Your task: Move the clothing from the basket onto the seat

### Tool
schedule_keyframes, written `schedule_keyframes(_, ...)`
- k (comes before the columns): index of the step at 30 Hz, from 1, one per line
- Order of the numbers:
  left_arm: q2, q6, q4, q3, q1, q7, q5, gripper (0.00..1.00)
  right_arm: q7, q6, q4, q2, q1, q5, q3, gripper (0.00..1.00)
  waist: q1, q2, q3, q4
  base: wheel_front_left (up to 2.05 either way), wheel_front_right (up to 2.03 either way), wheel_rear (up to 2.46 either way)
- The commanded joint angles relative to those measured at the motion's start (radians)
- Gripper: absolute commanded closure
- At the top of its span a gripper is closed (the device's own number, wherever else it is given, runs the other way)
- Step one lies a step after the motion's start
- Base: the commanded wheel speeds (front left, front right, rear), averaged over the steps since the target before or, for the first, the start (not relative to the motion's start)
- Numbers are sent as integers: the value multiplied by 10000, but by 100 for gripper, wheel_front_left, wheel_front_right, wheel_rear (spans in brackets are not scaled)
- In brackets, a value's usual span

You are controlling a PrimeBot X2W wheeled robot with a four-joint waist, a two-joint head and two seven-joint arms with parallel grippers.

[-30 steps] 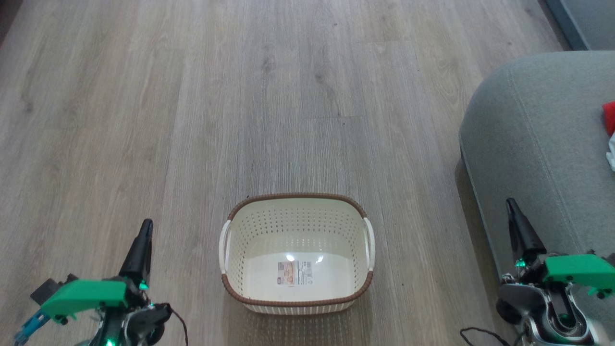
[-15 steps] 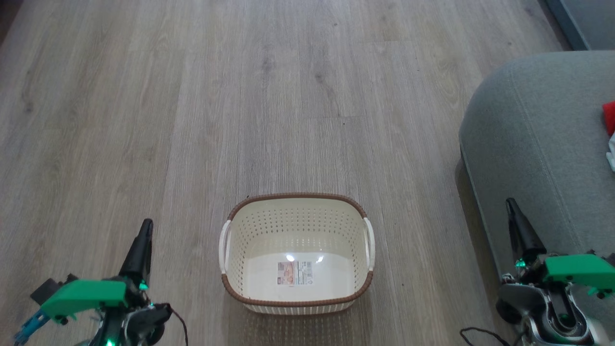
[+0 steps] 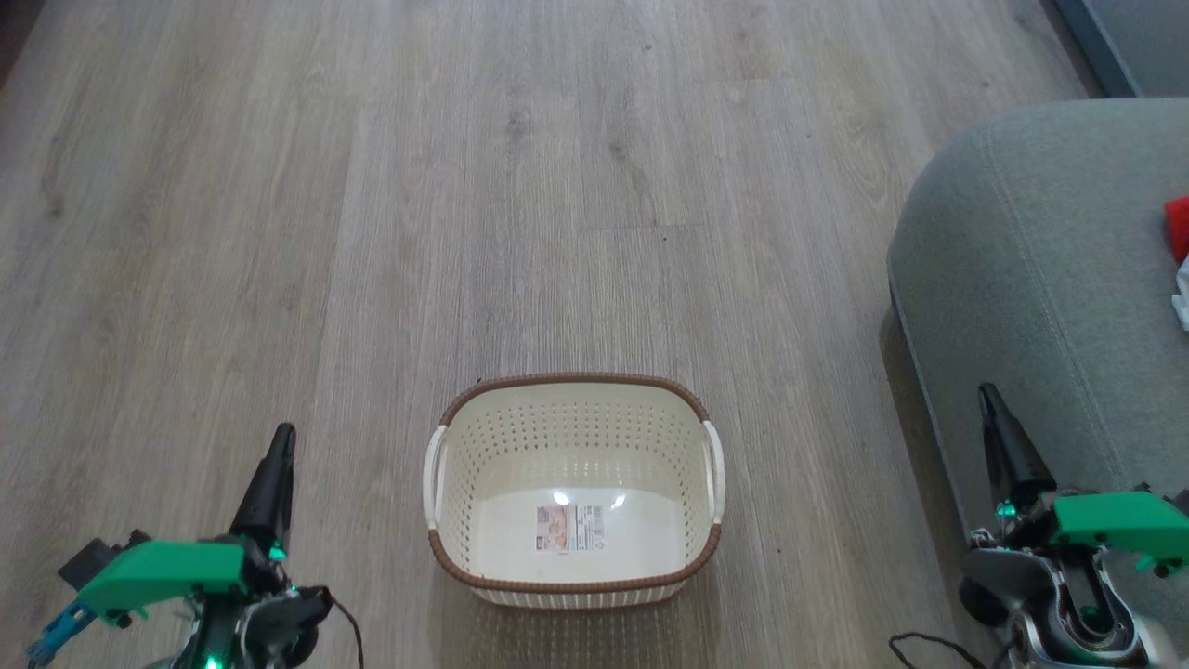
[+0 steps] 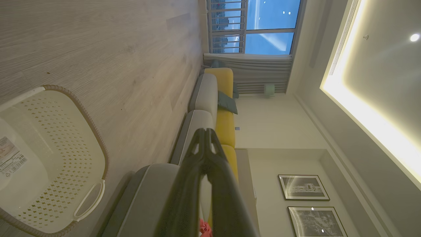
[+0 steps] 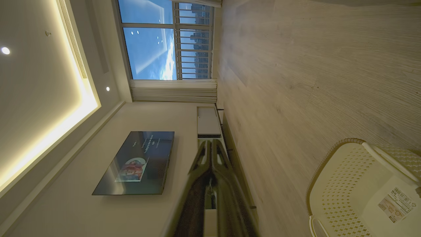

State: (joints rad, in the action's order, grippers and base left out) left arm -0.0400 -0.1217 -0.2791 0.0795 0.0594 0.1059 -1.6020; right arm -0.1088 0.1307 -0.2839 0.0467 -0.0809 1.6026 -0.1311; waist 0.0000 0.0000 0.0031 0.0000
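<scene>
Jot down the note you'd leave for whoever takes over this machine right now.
Left pincer: shut, empty, left of the basket.
Right pincer: shut, empty, beside the seat.
Basket: on the floor between them, holding nothing but its label.
Clothing: red and white, on the seat, partly past the picture's edge.
Done: basket emptied. Left: nothing visible.

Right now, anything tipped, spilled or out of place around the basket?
Nothing stands out. The basket sits upright and empty on the floor, just its label on the bottom. Red clothing lies on the grey seat at the head view's right edge. Left fingers and right fingers are shut, holding nothing.
</scene>
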Motion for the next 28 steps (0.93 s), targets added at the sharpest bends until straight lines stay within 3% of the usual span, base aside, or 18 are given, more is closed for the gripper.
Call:
schedule_keyframes(1, -102, -90, 339, 342, 486, 72, -67, 100, -43, 0, 391, 35, -271, 62, 174, 100, 0, 0, 0, 0, 0, 0, 0)
schedule_keyframes(28, -102, -90, 340, 342, 486, 72, -68, 100, -43, 0, 391, 35, -271, 62, 174, 100, 0, 0, 0, 0, 0, 0, 0)
